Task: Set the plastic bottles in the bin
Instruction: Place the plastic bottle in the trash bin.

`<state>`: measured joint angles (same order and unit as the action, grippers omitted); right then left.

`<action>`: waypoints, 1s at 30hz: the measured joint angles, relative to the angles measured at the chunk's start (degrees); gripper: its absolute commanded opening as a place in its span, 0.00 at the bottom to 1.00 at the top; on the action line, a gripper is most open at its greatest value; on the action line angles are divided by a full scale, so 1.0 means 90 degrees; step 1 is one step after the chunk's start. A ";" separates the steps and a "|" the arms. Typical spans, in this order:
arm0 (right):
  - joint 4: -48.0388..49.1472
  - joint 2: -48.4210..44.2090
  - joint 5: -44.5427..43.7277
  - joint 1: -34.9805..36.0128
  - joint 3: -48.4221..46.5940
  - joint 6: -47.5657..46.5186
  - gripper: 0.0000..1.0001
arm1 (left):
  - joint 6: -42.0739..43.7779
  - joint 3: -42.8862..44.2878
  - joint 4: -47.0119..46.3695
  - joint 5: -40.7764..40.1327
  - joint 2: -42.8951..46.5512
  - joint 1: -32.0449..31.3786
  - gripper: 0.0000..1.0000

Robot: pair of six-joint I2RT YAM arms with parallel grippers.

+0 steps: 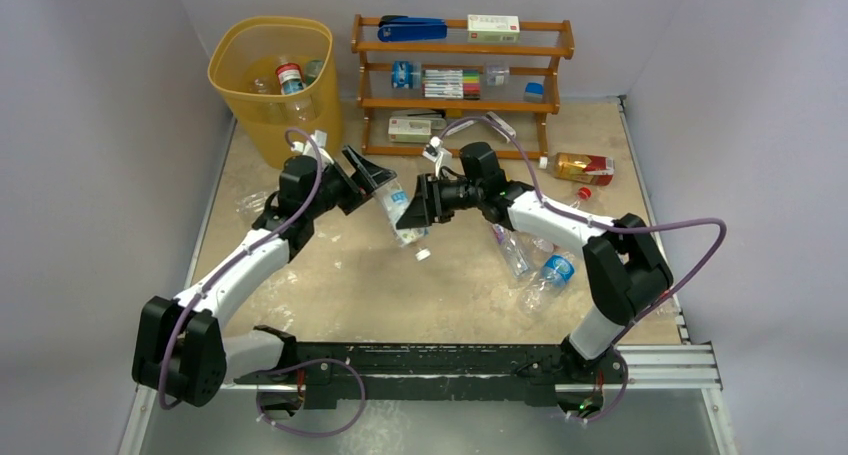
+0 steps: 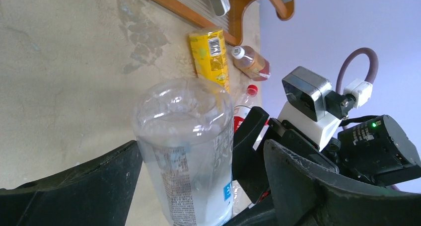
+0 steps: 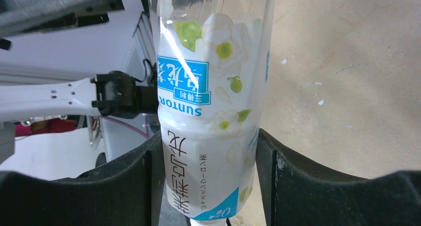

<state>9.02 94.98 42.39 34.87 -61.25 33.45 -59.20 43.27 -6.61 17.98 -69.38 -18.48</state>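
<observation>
Over the desk [image 1: 330, 275] middle, top view, we see the left tool [image 1: 378, 195] and right tool [image 1: 412, 205] meeting at a tilted clear bottle [image 1: 400, 230], well apart from the bin [image 1: 255, 125] holding other bottles. Left wrist: we see the jaws spread wide, bottle base [image 2: 183, 136] between them, ungripped. Right wrist: we see the right tool [image 3: 208, 151] clamped on the labelled body [image 3: 208, 77].

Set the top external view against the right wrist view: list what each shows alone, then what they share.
Top external alone: the bin holding bottles, the wooden rack, an amber bottle and loose bottles lying on the table. Right wrist alone: the label up close, white flowers and a blue band of print. Both: the right gripper shut on the clear bottle.
</observation>
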 measured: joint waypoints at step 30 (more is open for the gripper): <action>-0.0954 -0.0058 0.0092 0.0083 -0.1583 0.1241 0.75 | -0.0257 0.1144 0.1564 -0.0418 0.0367 -0.0255 0.54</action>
<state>0.43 94.45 43.22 35.62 -75.50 44.62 -61.52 53.56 7.46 14.22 -66.08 -20.78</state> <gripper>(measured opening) 0.674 0.612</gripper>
